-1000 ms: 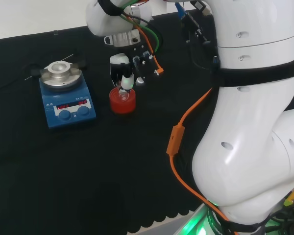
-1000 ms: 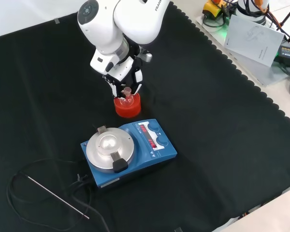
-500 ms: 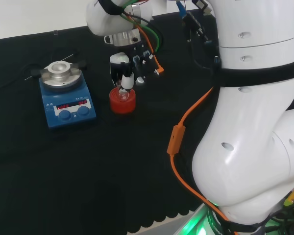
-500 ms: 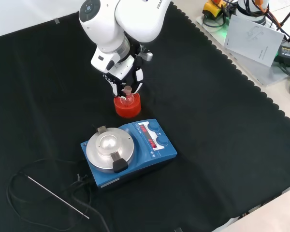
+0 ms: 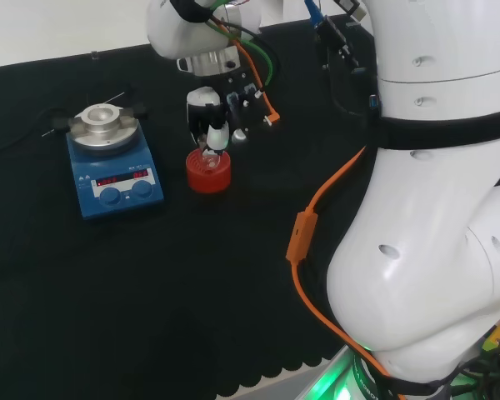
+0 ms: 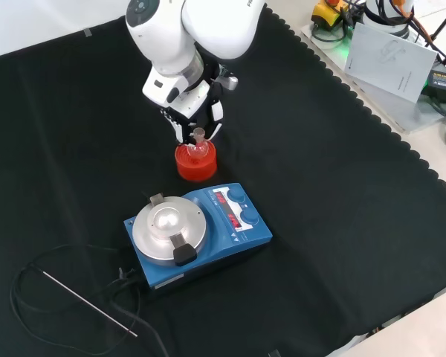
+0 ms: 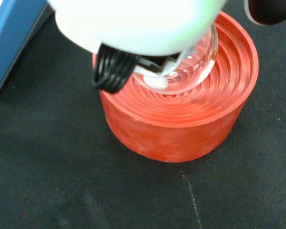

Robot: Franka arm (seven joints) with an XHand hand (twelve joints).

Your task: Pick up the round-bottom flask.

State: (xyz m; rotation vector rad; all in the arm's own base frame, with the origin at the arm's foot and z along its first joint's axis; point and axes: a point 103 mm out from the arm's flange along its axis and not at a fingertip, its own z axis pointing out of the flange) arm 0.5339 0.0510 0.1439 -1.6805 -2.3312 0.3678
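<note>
Head view: the red ribbed stand (image 5: 208,172) serves as the landmark. The round-bottom flask (image 5: 209,156) sits at its top, neck upright, long axis vertical. The hand (image 5: 210,117) is directly above the stand, fingers curled down around the flask neck. The blue stirrer plate (image 5: 113,172) stands to the left of the stand, well apart from it. Its front panel carries red lit digits, too small to make out.

Front view: the flask (image 6: 198,146) is above the centre of the stand (image 6: 195,163), neck pointing straight up between the fingers (image 6: 180,126). The hand (image 6: 192,111) is clenched on the neck. Whether the bulb rests in the stand or is just clear of it cannot be told here. The stirrer plate (image 6: 201,234) lies just below the stand. A thin metal rod (image 6: 89,303) lies on the black cloth (image 6: 357,223), far down and left of the stand.

Wrist view: the clear bulb (image 7: 188,69) is over the stand's ribbed hollow (image 7: 181,102), apparently touching the inner ribs. A blurred white part of the hand (image 7: 133,21) covers the neck.
</note>
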